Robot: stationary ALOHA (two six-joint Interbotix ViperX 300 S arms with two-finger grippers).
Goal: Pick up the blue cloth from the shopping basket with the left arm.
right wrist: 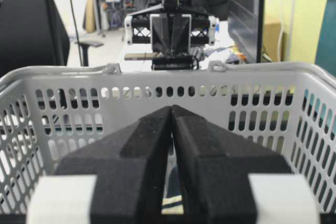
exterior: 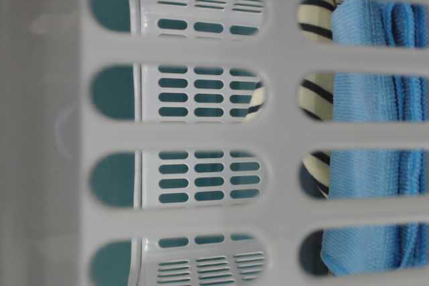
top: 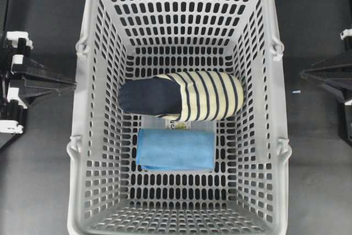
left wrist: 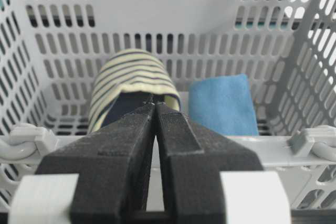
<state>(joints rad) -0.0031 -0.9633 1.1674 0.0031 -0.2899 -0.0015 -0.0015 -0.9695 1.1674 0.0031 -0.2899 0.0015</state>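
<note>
The blue cloth point(top: 176, 149) lies flat and folded on the floor of the grey shopping basket point(top: 283, 103), just in front of a navy and cream striped slipper point(top: 187, 96). My left gripper point(top: 73, 83) is shut and empty, outside the basket's left wall. In the left wrist view its tips point(left wrist: 155, 104) point over the near rim point(left wrist: 273, 144) at the slipper point(left wrist: 131, 74), and the cloth point(left wrist: 223, 104) lies to their right. My right gripper point(top: 302, 73) is shut and empty outside the right wall; its tips point(right wrist: 171, 107) face the basket point(right wrist: 157, 74). The table-level view shows the cloth point(exterior: 365, 125) through the wall's slots.
The basket fills the middle of the dark table point(top: 38, 163). A white label point(top: 179, 126) lies on the floor between slipper and cloth. The basket's handle hinges point(top: 81, 45) stick out from the rim. The left arm point(right wrist: 170, 30) shows across the basket.
</note>
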